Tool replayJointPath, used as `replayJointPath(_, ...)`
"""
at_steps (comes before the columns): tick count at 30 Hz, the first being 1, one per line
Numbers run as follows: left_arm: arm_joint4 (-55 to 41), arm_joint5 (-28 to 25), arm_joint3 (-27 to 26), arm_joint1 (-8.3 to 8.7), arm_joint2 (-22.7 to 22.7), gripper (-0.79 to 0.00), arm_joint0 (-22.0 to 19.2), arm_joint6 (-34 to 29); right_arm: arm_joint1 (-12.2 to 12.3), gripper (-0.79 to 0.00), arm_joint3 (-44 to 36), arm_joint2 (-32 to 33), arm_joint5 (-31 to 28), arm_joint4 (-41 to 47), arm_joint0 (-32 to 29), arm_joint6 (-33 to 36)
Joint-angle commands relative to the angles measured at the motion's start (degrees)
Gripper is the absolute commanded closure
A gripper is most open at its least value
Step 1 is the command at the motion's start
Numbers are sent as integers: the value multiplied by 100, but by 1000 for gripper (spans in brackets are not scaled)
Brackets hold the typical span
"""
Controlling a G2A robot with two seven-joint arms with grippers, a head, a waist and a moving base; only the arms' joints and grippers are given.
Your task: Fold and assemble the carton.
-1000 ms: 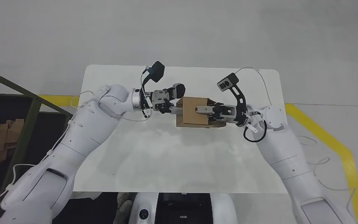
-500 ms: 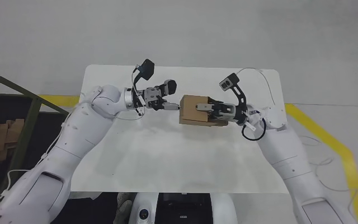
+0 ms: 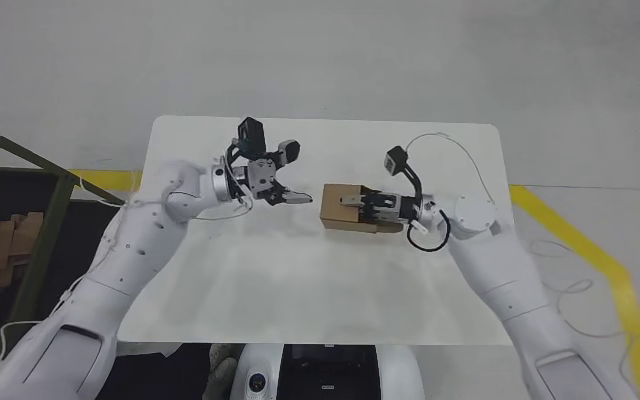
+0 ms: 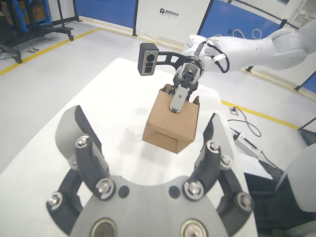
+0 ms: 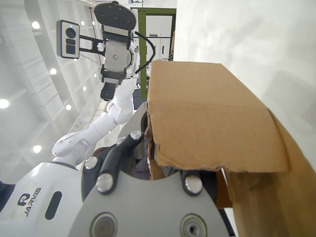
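White table (image 3: 300, 300) is set on a pale workshop floor marked with yellow lines (image 3: 100, 180), and blue partition panels (image 4: 237, 18) are seen behind it. The brown cardboard carton (image 4: 172, 124) is held over the table's middle, slightly toward the right arm's side and lying on its side. It hangs clearly above the surface and does not rest on it.

The right gripper (image 4: 178, 98) is clamped on 1 wall at the carton's open end, with 1 finger laid on the outside and the other hidden inside. The end turned toward the left gripper (image 3: 293, 173) is already folded shut, and a tucked flap is visible there. The left gripper is spread wide with nothing between its 2 fingers, and is placed near the carton but apart from it.

The carton is judged to be light and fairly stiff along its creases, yet easily dented or torn at its thin flaps; 1 edge near the right gripper is ragged. A hold is best taken across 2 opposite walls close to a folded edge, where the board is stiffest, so that the open flaps are left free.

The open end is crowded by the right gripper itself, so the flaps there are probably reached from the sides alone. A cable (image 4: 244, 122) with its adapter is laid on the floor beside the table.
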Motion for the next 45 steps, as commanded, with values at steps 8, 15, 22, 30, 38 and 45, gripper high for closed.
replayJointPath(8,2377,0,469,193,437,-785,-89,2291,-96,0,4,-375,158,-354,4,-377)
replayJointPath(15,3532,0,891,200,875,-785,-315,3145,-205,0,139,-705,343,-733,168,-708)
replayJointPath(22,4011,8,1179,156,1058,-785,-490,3644,-302,-372,358,-922,459,-923,289,-939)
replayJointPath(30,4340,135,1233,132,1133,-785,-544,3887,-282,-785,322,-796,429,-911,236,-895)
replayJointPath(38,4537,142,1321,123,1183,-785,-568,4043,-30,-785,-468,-177,549,-1071,-230,-669)
replayJointPath(45,4433,171,1611,-23,1428,-785,-644,4024,214,-785,-1555,515,695,-1302,-881,-647)
